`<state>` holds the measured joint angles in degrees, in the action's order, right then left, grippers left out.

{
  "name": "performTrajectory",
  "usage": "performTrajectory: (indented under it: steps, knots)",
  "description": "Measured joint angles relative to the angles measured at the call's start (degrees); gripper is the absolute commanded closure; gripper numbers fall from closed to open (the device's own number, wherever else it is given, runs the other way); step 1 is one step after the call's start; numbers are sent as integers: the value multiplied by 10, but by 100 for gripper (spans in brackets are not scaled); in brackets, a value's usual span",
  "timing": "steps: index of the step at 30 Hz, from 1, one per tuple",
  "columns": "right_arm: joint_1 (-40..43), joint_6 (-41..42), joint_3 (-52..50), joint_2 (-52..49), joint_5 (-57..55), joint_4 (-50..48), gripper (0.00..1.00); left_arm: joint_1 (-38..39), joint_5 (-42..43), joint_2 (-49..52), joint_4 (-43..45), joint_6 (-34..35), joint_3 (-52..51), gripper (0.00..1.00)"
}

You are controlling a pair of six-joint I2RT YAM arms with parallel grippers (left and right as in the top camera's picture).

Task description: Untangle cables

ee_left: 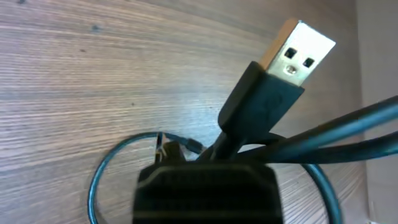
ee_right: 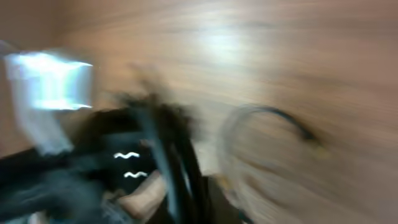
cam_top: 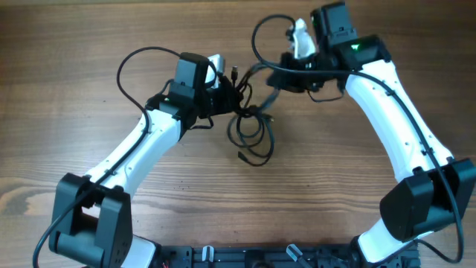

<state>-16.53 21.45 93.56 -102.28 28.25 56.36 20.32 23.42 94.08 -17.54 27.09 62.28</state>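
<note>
Looking down from above, I see the thin black cables [cam_top: 253,128] knotted in the middle of the brown wooden table [cam_top: 89,149], between the two arms. Their loose loops lie on the arm-base side of both grippers.

The left gripper [cam_top: 222,89] is pressed together on the bundle just below a black USB plug with a silver metal tip [ee_left: 297,53]. In the left wrist view that plug sticks up and away past the fingers. The right gripper [cam_top: 277,76] is pressed together too. Its own view is blurred, but dark cords seem to run through it, so I judge that it pinches a strand of the same tangle.

The relation I care about is this: the cord between the two grips runs left to right. The knot sits just beside the left gripper, nearer to it than to the right one. I judge that the next move calls for pulling apart along that axis.

Counting:
- two arms and two grippers
- one silver-tipped plug
- one small dark plug end [ee_left: 165,147] just outside the loops, at their lower edge
- at least two strands leaving the left grip toward the right

How many separate cables there are I cannot tell.
</note>
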Motion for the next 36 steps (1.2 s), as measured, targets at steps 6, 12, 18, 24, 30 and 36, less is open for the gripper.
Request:
performTrajectory:
  steps: [6,12,18,24,30,36]
  knots:
    - [-17,32,0,-3,-155,42,96,-14,22,-21,4,-18,0,96]
    - [-21,53,0,-33,-168,36,96,-40,30,-126,-5,-28,-9,96]
    - [-12,15,3,-36,-53,5,95,-67,35,-195,-37,-40,-23,96]
    - [51,-184,3,-41,221,-16,82,-84,37,-241,-45,-54,-23,96]
    - [99,-328,-2,-63,323,13,82,-129,-9,-251,-120,-68,-22,80]
    - [45,-308,-5,-64,301,-19,75,-129,1,-230,-164,-78,-22,74]
